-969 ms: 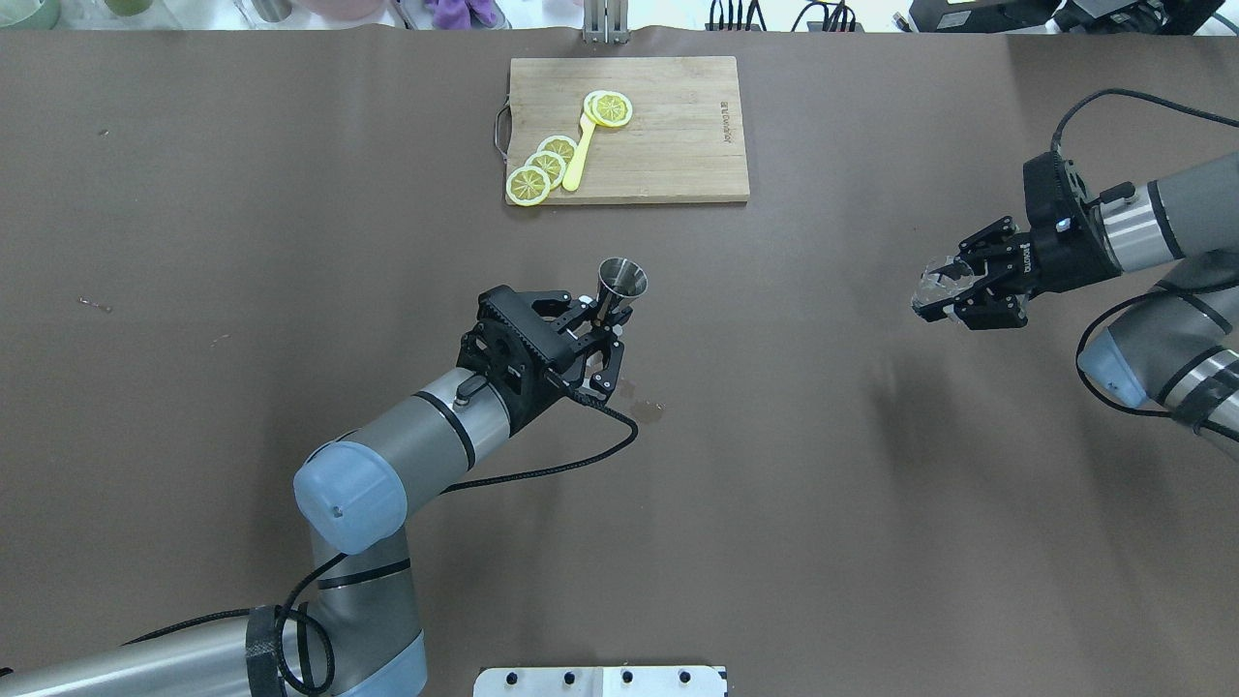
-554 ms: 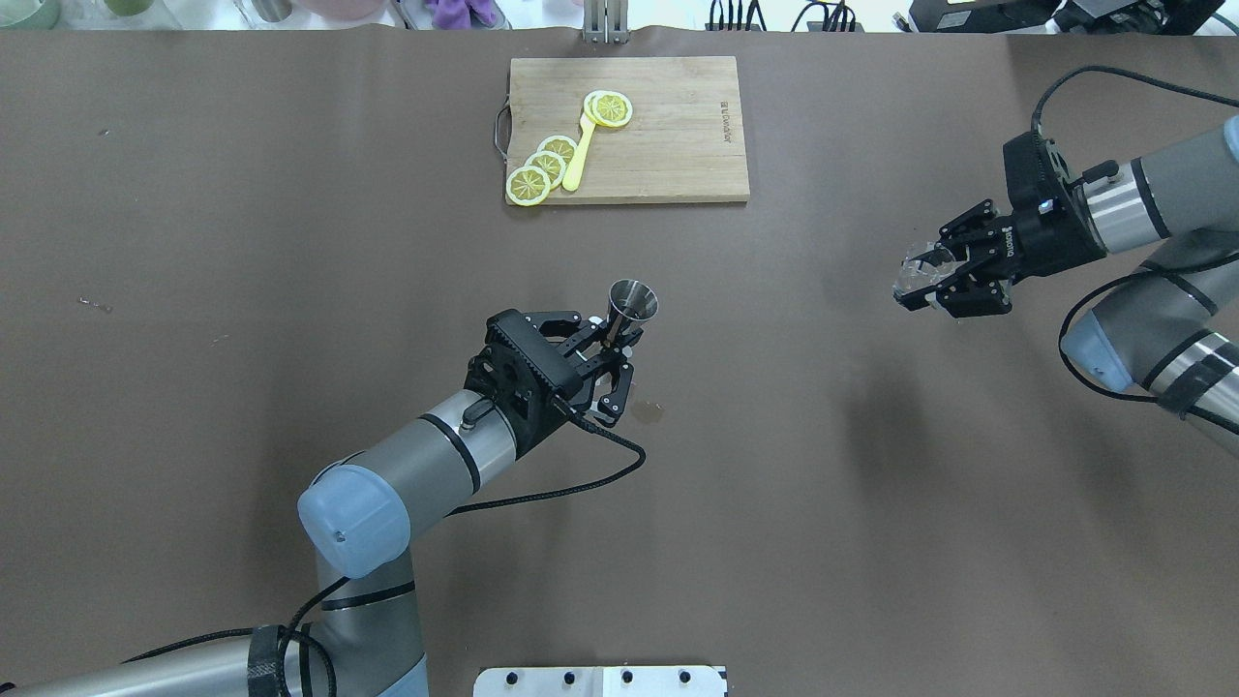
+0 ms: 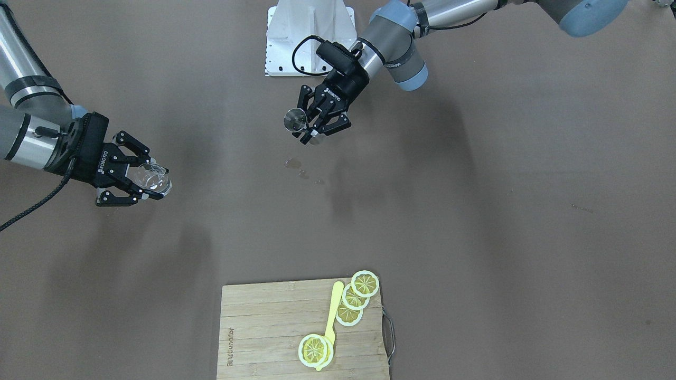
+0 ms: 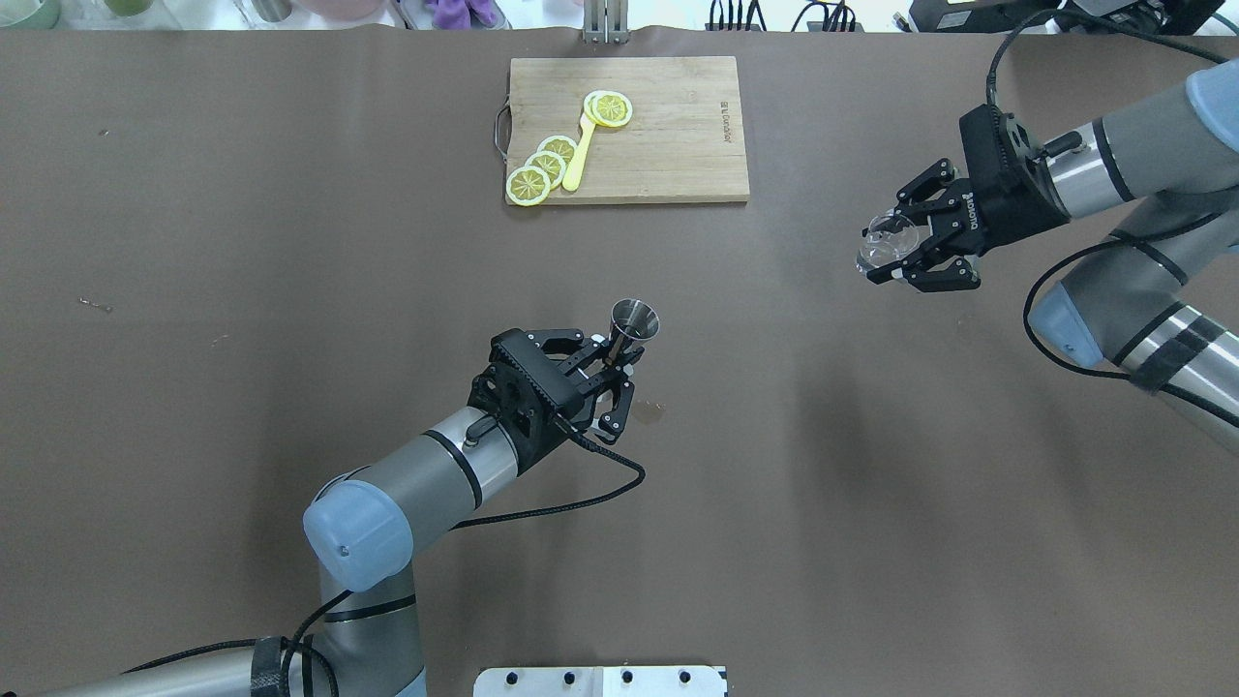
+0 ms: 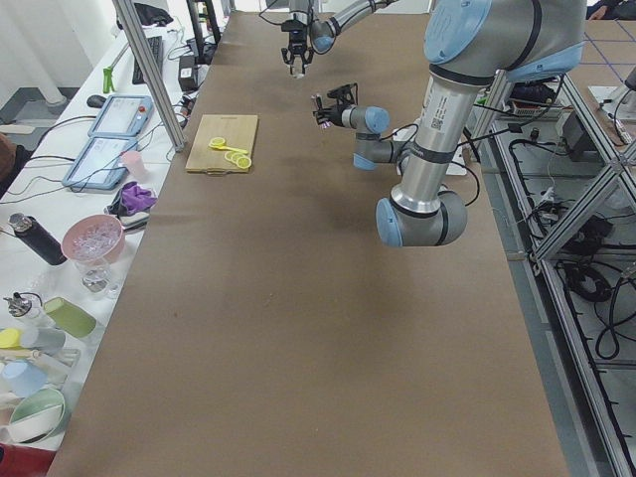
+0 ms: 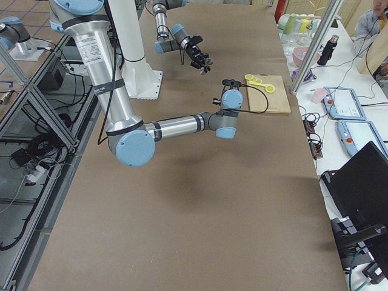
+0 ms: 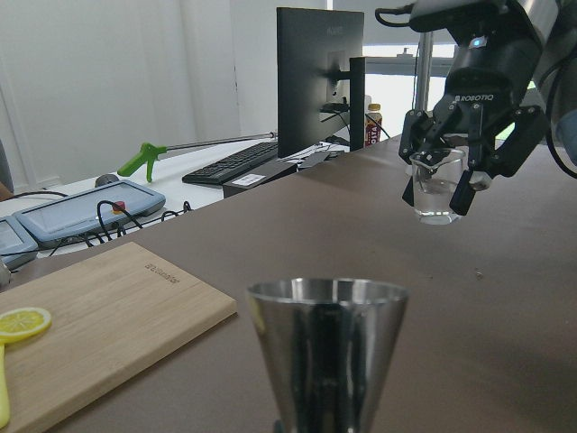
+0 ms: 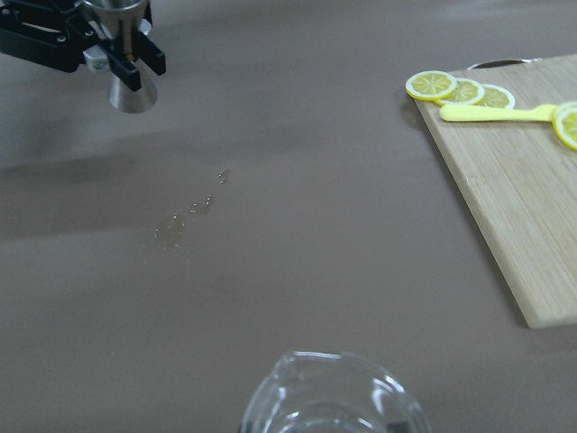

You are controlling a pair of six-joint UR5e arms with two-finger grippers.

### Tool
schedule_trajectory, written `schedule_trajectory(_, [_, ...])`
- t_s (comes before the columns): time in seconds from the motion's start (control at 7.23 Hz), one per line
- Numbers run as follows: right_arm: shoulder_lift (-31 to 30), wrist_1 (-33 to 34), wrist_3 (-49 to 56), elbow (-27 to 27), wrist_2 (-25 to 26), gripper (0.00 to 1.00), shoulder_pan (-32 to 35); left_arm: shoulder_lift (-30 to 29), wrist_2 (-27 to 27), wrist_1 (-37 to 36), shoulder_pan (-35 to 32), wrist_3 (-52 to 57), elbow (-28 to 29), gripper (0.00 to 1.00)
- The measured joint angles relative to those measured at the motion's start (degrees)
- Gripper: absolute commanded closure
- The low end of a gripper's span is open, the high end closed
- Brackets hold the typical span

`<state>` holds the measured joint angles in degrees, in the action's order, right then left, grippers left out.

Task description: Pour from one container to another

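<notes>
The grey metal jigger (image 4: 634,319) is held upright above the middle of the table, with my left gripper (image 4: 619,352) shut on its narrow waist. Its open cone fills the bottom of the left wrist view (image 7: 329,352). Far to the right, my right gripper (image 4: 887,254) is shut on the small clear glass pitcher (image 4: 883,240), which hangs upright in the air. In the front-facing view the pitcher (image 3: 154,180) is at the left and the jigger (image 3: 293,119) near the top centre. The two are well apart.
A wooden cutting board (image 4: 668,145) with lemon slices (image 4: 544,166) and a yellow utensil (image 4: 578,155) lies at the table's far side. A few water drops (image 3: 296,164) sit on the brown table below the jigger. The robot's white base plate (image 4: 600,681) is at the near edge.
My right gripper has carried the pitcher left and toward the table's far side. My left gripper has brought the jigger a little nearer the robot and slightly right.
</notes>
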<state>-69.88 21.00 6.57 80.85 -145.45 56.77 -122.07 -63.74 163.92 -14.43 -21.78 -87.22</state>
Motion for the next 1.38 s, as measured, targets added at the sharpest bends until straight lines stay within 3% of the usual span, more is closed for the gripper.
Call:
schedule_trajectory(0.55, [1.44,16.78,4.46,10.06,3.19,1.0,-0.48,-0.04,0.01,9.46,3.2,8.06,1.0,1.0])
schedule_trajectory(1.11, [0.71,38.11,4.54,26.24,12.79,1.0,-5.53,0.03,0.04,10.62,2.48,11.11,1.59,1.0])
schedule_trajectory(1.38, [0.75,46.55,4.86,31.82,16.55,1.0,-7.94,-0.03,0.12,9.93,1.48,11.69,1.83,1.0])
